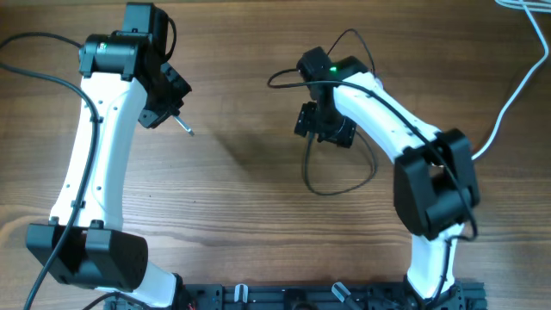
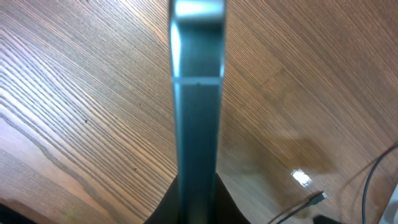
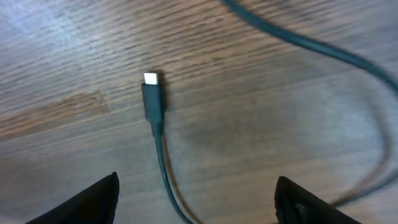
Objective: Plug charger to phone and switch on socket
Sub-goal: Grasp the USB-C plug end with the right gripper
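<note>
My left gripper point(image 1: 169, 107) is shut on the phone point(image 1: 184, 127) and holds it above the table. In the left wrist view the phone point(image 2: 198, 93) shows edge-on, rising between the jaws point(image 2: 198, 190). The charger, a thin black cable point(image 1: 307, 169), loops on the table under my right gripper point(image 1: 323, 122). In the right wrist view its plug tip point(image 3: 151, 79) lies flat on the wood, and the cable runs back between the wide-open, empty jaws point(image 3: 197, 182). The plug tip also shows in the left wrist view point(image 2: 318, 199). The socket is out of view.
A thick white cord point(image 1: 516, 73) runs across the table's top right corner. The right arm's own black wires point(image 1: 344, 39) arch above its wrist. The table is bare wood point(image 1: 241, 198) between the two arms.
</note>
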### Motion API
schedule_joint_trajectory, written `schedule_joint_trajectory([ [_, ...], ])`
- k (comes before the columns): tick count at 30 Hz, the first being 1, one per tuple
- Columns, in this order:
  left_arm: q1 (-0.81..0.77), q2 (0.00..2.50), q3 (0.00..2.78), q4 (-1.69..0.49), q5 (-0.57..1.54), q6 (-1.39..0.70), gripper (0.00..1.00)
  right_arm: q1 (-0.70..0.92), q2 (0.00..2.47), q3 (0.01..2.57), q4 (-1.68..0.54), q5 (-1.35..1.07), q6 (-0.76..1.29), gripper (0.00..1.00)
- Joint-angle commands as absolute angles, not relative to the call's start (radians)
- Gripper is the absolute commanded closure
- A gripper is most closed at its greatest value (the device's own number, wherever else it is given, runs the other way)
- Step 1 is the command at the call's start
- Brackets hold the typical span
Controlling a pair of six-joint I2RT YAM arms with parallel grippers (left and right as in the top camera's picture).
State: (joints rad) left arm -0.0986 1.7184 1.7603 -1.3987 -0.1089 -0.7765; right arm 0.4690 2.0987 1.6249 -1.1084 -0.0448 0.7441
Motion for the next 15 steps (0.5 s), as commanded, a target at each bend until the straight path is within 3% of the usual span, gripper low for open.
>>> schedule_joint_trajectory([
  [1,-0.104,1.717,1.771,-1.396,-0.140,-0.794,0.96,0.477,2.159,1.621,-1.081,-0.089,0.703,0.20],
  [13,-0.104,1.717,1.771,-1.393,-0.140,-0.794,0.96,0.555,2.214,1.621,-1.040,0.067,0.789,0.34],
  [15,-0.104,1.717,1.771,-1.393,-0.140,-0.794,0.96,0.555,2.227,1.621,-1.040,0.057,0.789,0.42],
])
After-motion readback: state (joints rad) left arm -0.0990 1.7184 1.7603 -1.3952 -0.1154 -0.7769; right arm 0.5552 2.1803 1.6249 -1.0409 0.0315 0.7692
